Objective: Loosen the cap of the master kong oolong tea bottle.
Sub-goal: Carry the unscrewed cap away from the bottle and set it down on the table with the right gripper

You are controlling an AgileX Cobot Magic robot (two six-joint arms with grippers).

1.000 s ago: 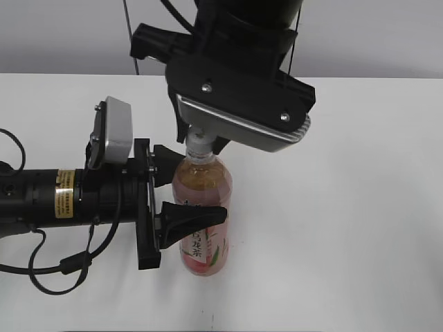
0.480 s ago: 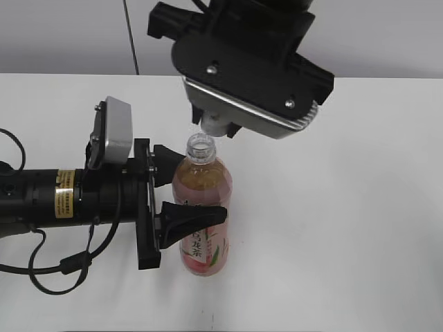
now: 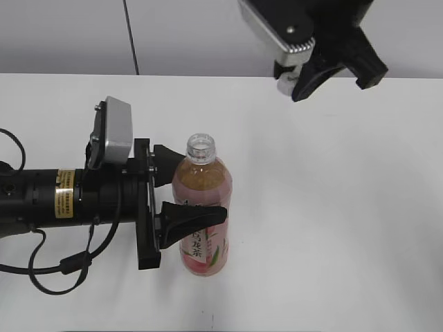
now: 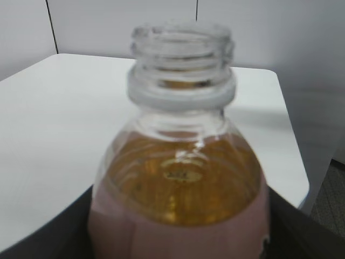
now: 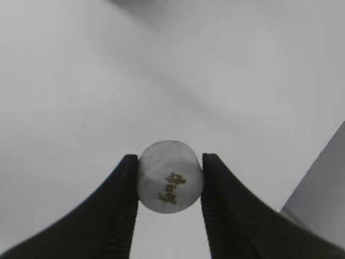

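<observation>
bottle: tea bottle (image 3: pixel 202 207) stands upright on the white worktop (image 3: pixel 332 207), left of centre in the exterior view, mouth open, no cap on it
bottle axis: long axis vertical, neck and threaded mouth point straight up; label with black characters faces the camera low down
cap: small white cap (image 5: pixel 170 177) is off the bottle, pinched by its sides, printed top facing the right wrist camera
cap place: up at top right of the exterior view, well apart from the bottle, above the worktop
left end effector: left end effector (image 3: pixel 181 197) comes in sideways, jaws fairly wide, one on each side of the bottle body, clamped on it just below the shoulder
right end effector: right end effector (image 5: pixel 168 186) partly closed, both pads pressed on the cap's rim
task state: judged past loosening, cap fully removed
risk 1: cap slips out, since only a narrow rim is held between smooth pads; it would drop and roll on the worktop
risk 2: open bottle spills if the left arm tilts or jerks it; tea sits high, near the shoulder
risk 3: squeezing the soft body harder could push tea up out of the mouth
risk 4: if the left lets go carelessly, the tall narrow bottle could tip
</observation>
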